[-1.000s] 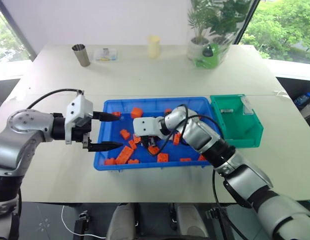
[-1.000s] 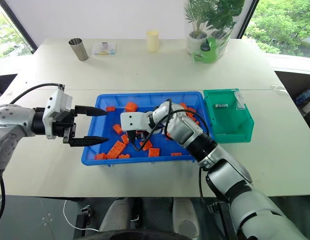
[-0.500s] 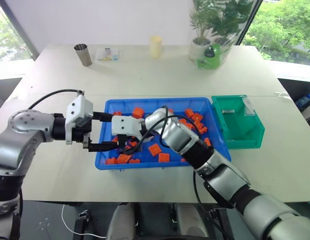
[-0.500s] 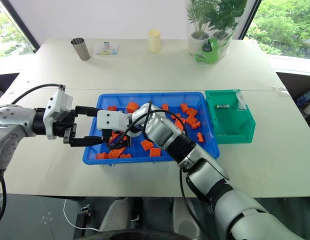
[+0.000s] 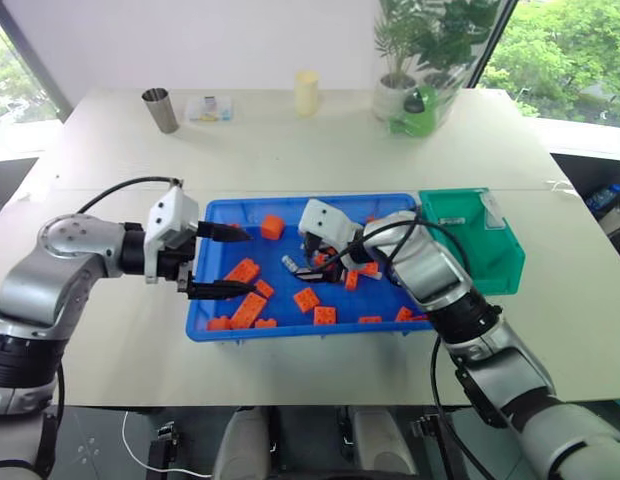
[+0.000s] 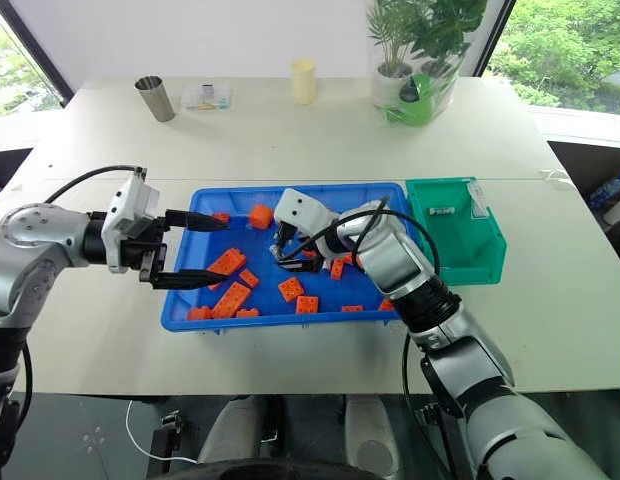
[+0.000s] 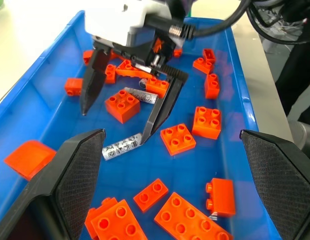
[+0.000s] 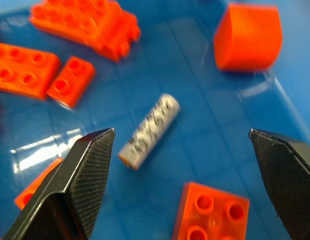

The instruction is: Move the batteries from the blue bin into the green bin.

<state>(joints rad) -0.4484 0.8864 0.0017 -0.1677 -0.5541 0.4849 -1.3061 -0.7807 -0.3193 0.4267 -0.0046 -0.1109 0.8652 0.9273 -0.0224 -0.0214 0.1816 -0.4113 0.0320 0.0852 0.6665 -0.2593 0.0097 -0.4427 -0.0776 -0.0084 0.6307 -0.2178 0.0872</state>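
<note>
The blue bin (image 5: pixel 402 203) lies mid-table, strewn with orange bricks (image 7: pixel 121 105). One silver-grey battery (image 8: pixel 149 130) lies flat on the bin floor between the spread fingers of my right gripper (image 8: pixel 181 132), which is open and tilted down over the bin's middle. From the left wrist view this battery (image 7: pixel 121 146) sits by one right fingertip (image 7: pixel 145 139), and a second battery (image 7: pixel 141 95) lies just behind the fingers. My left gripper (image 5: pixel 247 263) hangs open over the bin's left end, holding nothing. The green bin (image 5: pixel 505 265) stands against the blue bin's right end.
Inside the green bin I see a pale label card (image 5: pixel 493 210) and a small pale object (image 5: pixel 452 222) on its floor. Along the far edge of the table stand a metal cup (image 5: pixel 161 110), a small clear box (image 5: pixel 208 108), a pale yellow cup (image 5: pixel 307 92) and a plant with a green watering can (image 5: pixel 420 105).
My right gripper swept to the bin's left end, then swung back to the middle, rolling its wrist and opening wide. Some bricks were shoved about. The left gripper stayed put.
</note>
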